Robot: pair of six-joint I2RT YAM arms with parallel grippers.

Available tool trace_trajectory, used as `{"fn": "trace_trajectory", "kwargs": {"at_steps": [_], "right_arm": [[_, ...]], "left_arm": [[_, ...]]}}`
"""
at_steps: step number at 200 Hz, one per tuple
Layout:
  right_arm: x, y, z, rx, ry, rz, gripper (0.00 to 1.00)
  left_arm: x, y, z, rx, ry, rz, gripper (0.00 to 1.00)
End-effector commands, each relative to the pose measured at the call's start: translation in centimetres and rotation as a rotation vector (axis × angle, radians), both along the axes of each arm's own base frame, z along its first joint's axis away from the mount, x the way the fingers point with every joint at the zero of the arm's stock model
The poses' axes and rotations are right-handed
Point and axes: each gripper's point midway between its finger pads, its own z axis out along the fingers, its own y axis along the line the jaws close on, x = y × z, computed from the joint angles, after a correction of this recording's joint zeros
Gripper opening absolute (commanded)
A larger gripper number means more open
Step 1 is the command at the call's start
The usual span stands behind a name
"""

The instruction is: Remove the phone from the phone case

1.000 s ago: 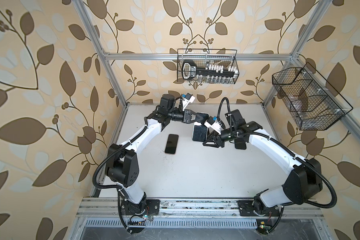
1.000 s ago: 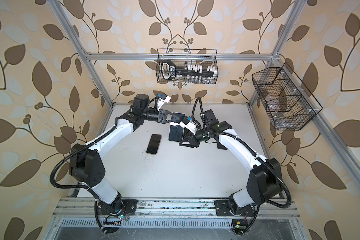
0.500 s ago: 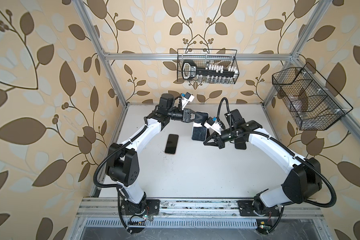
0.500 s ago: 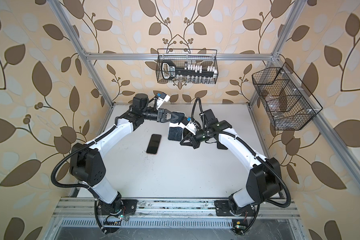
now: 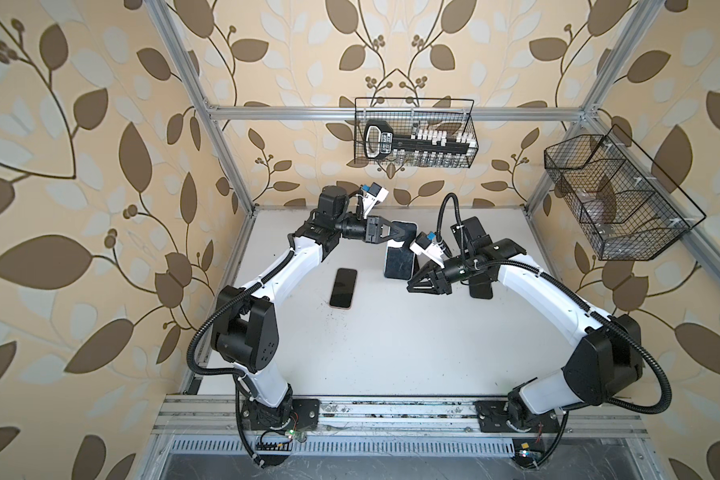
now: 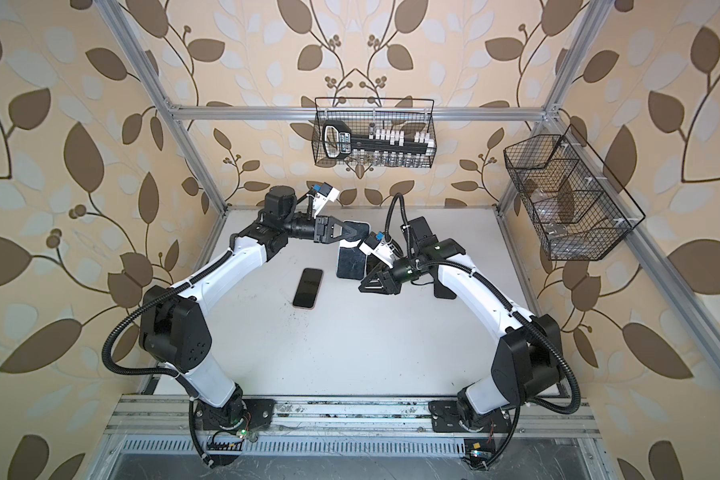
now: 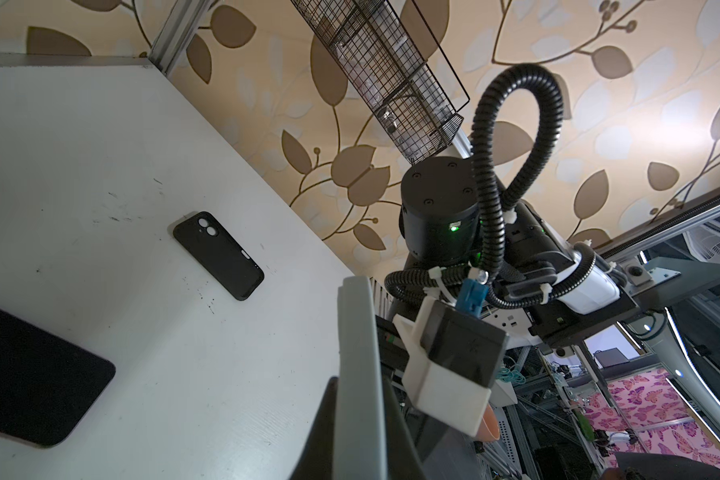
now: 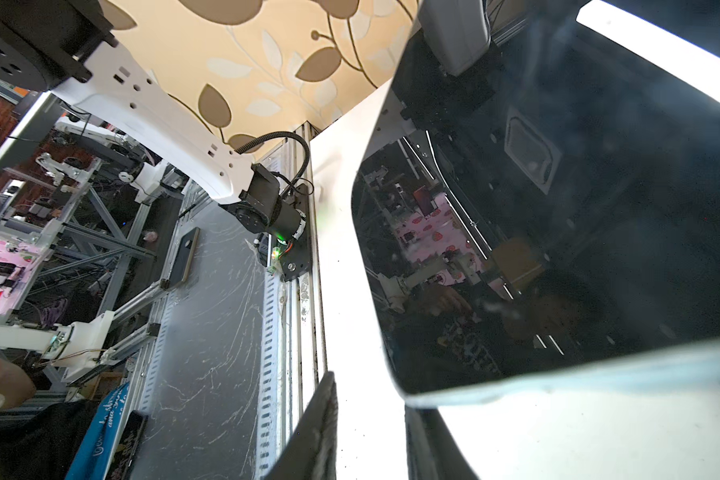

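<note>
left gripper (image 5: 406,235): clenched on far end of cased phone (image 5: 399,262). right gripper (image 5: 409,288): parted, empty, just right of near end.

The right hand (image 5: 420,281) shifted slightly beside the phone (image 5: 400,262).

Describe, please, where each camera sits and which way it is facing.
Top views: stereo pair high overhead, looking down on the table; left arm and right arm show whole, with left hand and right hand.
Left wrist: on the left arm, looking along the held phone at the right arm and a black case; left fingers show.
Right wrist: on the right arm, facing that phone's screen and the left arm; right fingers show.
Shared: all views catch the held phone.
</note>
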Motion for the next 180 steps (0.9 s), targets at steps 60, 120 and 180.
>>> {"fn": "trace_trajectory", "kwargs": {"at_steps": [60, 120, 180], "right_arm": [[-0.1, 1.0, 3.6, 0.112, -0.095, 0.079, 0.2], [-0.2, 0.7, 5.0, 0.176, -0.087, 0.091, 0.34], [2.1, 0.5, 5.0, 0.138, -0.13, -0.02, 0.45]], "left_arm": [[-2.2, -1.0, 2.7, -0.043, -0.071, -0.07, 0.0], [-2.8, -0.9, 3.1, -0.05, -0.087, -0.077, 0.0], [-3.4, -0.8, 3.8, -0.063, -0.102, -0.084, 0.0]]}}
